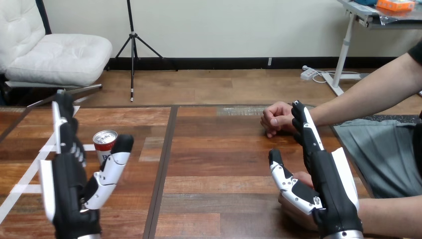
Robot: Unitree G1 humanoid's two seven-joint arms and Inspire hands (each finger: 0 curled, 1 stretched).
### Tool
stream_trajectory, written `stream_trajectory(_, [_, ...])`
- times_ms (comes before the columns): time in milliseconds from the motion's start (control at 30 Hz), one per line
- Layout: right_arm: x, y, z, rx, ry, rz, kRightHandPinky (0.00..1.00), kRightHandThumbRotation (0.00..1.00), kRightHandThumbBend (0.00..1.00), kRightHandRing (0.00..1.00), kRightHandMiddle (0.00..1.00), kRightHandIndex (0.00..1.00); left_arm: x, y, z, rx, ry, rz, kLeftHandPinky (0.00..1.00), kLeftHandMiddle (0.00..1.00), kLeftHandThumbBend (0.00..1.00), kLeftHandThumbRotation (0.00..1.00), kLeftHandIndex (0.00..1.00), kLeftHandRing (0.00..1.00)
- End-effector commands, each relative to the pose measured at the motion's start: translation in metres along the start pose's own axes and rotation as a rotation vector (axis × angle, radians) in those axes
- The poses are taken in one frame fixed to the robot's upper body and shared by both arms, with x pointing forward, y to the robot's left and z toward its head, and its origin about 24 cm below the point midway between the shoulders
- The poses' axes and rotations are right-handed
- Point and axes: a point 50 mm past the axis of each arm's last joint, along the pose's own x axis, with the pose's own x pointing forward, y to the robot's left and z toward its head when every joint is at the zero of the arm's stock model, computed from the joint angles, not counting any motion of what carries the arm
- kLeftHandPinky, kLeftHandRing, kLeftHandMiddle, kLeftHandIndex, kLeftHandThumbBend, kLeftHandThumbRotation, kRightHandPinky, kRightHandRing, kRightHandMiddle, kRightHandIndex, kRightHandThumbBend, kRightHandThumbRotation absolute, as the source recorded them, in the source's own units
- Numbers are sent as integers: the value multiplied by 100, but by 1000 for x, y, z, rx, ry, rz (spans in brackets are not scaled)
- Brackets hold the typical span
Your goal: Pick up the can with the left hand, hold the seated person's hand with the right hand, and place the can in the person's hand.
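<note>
A: Left hand status?

B: We see the left hand open: fingers straight and upright, thumb spread to the side. It grips nothing.

A: Can location?

B: We locate the can upright on the table, beyond and well below the left hand, seen between that thumb and the fingers. Neither touches it.

A: Right hand status?

B: We see the right hand open as well, fingers straight, thumb out. The person's lower hand lies beneath its thumb and palm; no finger curls round it. The person's upper hand rests closed on the table, just beside the right fingertips.
</note>
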Motion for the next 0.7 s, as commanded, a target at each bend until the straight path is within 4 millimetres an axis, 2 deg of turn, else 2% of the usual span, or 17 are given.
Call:
stream_trajectory(0, [11,-5,16,1,-91,-15,100,0,13,100,100,100,14,-6,10,-8,-105,-6,100,100,76,58,100,100])
stream_trajectory(267, [12,-4,16,2,-84,-15,100,0,13,100,100,100,15,-3,10,7,-125,38,100,100,77,55,100,100])
stream_trajectory(667, [12,-4,16,-3,-88,-13,100,0,14,100,100,100,19,1,5,45,-87,69,100,100,79,55,100,100])
